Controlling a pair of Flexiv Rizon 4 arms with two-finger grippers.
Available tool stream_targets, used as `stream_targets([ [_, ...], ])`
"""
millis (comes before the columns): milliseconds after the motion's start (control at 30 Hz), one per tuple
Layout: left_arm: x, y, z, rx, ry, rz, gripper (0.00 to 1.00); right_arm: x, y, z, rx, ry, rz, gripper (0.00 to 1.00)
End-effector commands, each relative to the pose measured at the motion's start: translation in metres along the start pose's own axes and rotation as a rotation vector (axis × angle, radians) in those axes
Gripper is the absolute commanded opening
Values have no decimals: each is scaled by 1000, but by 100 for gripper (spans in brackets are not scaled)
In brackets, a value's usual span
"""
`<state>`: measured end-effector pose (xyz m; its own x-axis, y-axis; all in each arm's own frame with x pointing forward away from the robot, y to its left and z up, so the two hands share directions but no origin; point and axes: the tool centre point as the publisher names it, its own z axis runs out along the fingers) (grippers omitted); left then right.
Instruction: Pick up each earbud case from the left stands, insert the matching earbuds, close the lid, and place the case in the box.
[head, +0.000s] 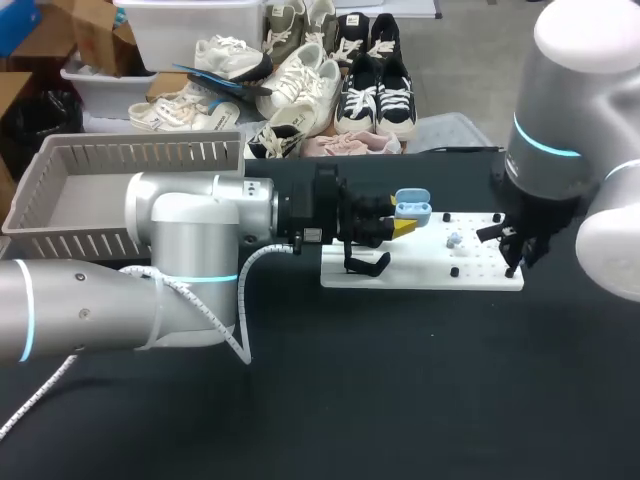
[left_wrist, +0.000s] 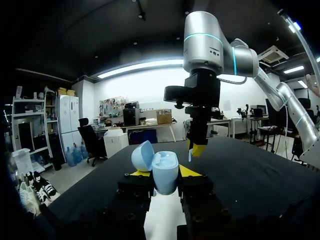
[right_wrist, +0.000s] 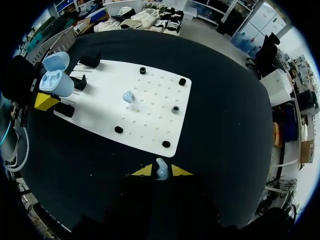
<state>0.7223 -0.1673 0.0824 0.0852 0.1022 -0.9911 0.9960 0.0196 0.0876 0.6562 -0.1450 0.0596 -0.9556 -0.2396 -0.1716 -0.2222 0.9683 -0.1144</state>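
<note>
**A:** Right gripper first, since it's nearest. What has it got?

**B:** Its yellow tips are pinched on one pale blue earbud, by the near right corner of the white board.

**A:** And the left gripper?

**B:** It's farther in, over the board's left end. It's clamped on both sides of the earbud case, whose lid stands open. Both sockets look vacant.

**A:** So how far along are we?

**B:** Early, I'd say. The case is off its stand and one earbud is in hand but not yet seated. The second earbud lies mid-board. After both are in come the lid and the box.

**A:** Counts?

**B:** One case and two earbuds. I count three black stands at the board's left end, none holding a case. One grey box sits far left, with no case in the part I can see.
</note>
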Motion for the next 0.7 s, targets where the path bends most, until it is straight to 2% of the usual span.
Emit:
stream_targets([
  [33, 0, -2, 0, -7, 0, 1, 0, 2, 0, 0, 3, -5, 2, 0],
  [600, 0, -2, 0, -7, 0, 1, 0, 2, 0, 0, 3, -5, 2, 0],
  [700, 0, -2, 0, -7, 0, 1, 0, -1, 4, -3, 11, 11, 40, 0],
])
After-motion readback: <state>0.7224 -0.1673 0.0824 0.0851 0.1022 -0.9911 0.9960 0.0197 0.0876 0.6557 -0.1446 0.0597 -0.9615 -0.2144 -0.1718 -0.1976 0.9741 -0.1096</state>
